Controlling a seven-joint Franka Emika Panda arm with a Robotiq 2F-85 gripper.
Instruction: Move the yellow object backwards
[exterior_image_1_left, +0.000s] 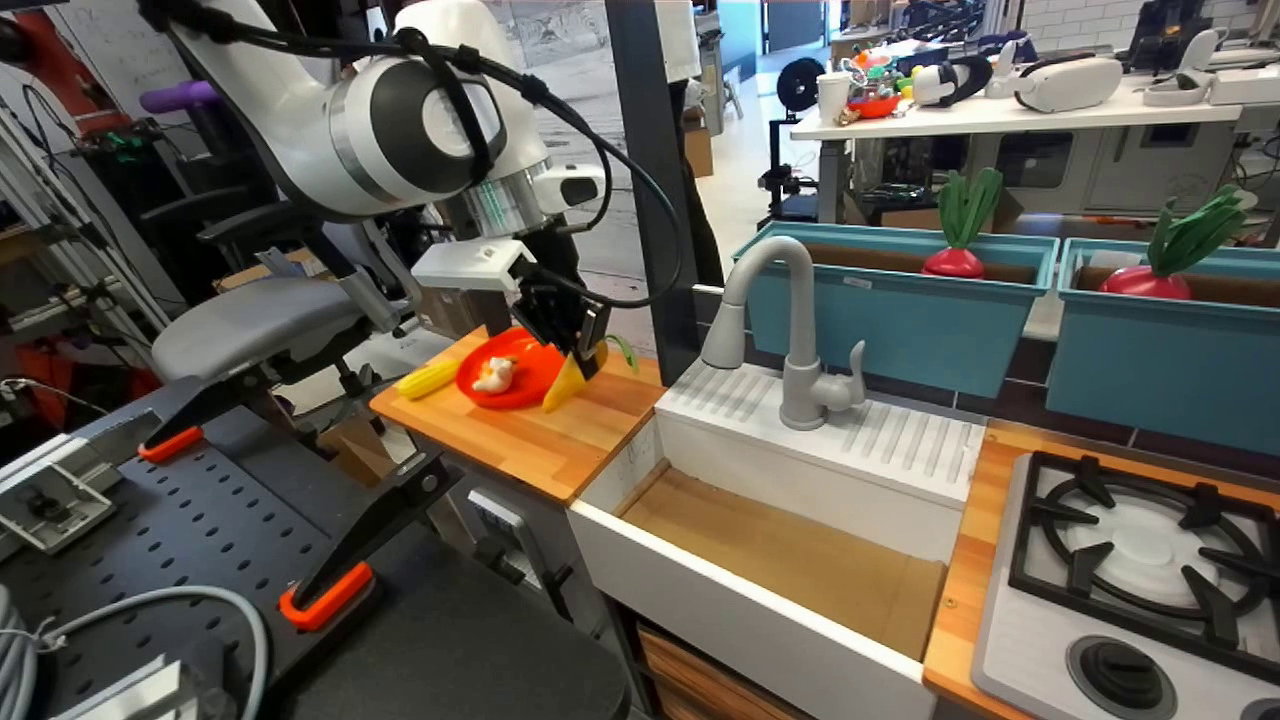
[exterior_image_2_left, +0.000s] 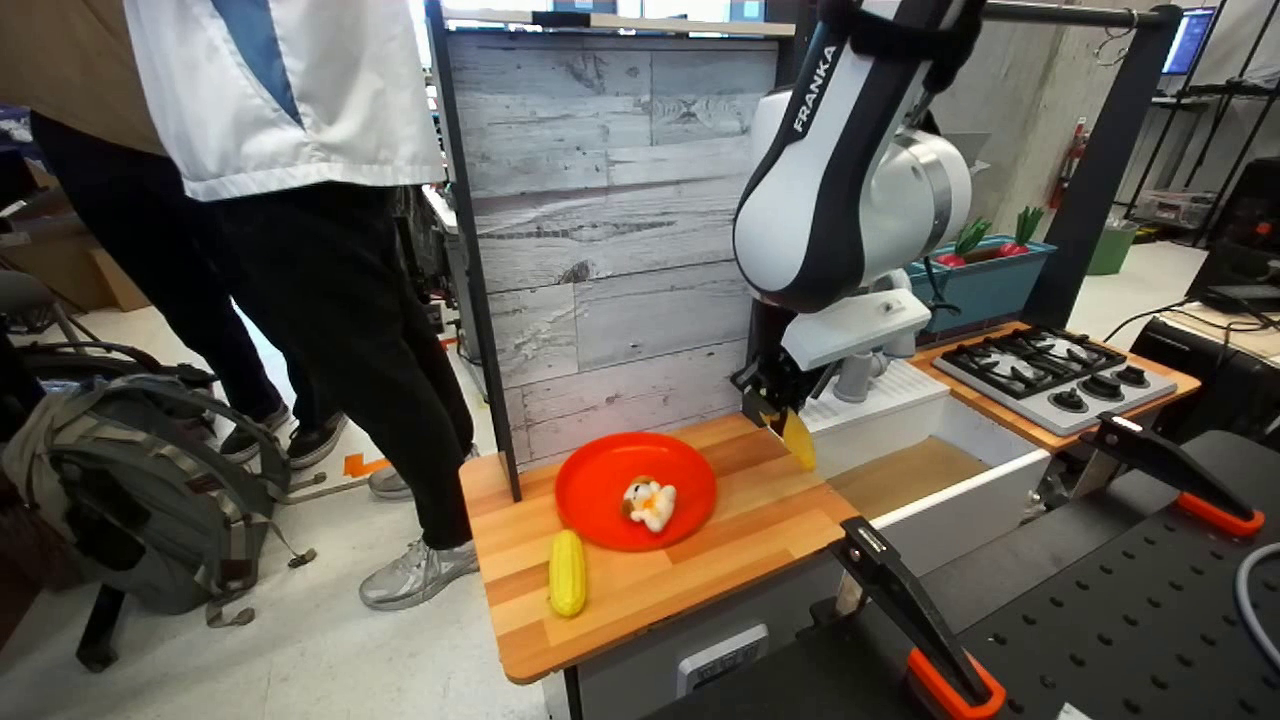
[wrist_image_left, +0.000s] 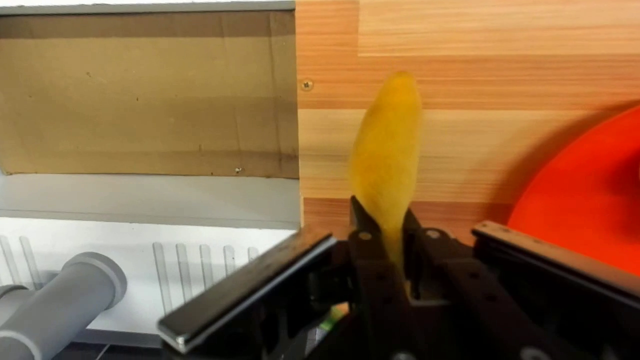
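Observation:
The yellow object (wrist_image_left: 387, 145) is an elongated yellow-orange piece, wide at one end and narrowing into the jaws. My gripper (wrist_image_left: 381, 205) is shut on its narrow part, with a finger on each side. The object also shows in both exterior views (exterior_image_1_left: 565, 388) (exterior_image_2_left: 799, 442), tilted, with its wide end pointing down over the wooden counter (exterior_image_2_left: 700, 580) near the sink edge. I cannot tell whether its tip touches the wood. A thin green end (exterior_image_1_left: 624, 352) sticks out behind the gripper (exterior_image_1_left: 588, 362). The fingers hide the gripped part of the object.
A red round plate (exterior_image_1_left: 535, 375) with a small white piece (exterior_image_1_left: 494, 375) lies beside the gripper. A yellow corn-like piece (exterior_image_2_left: 567, 575) lies near the counter's outer end. The sink (exterior_image_1_left: 780, 540), grey faucet (exterior_image_1_left: 800, 340) and dark post (exterior_image_1_left: 655, 200) stand close by.

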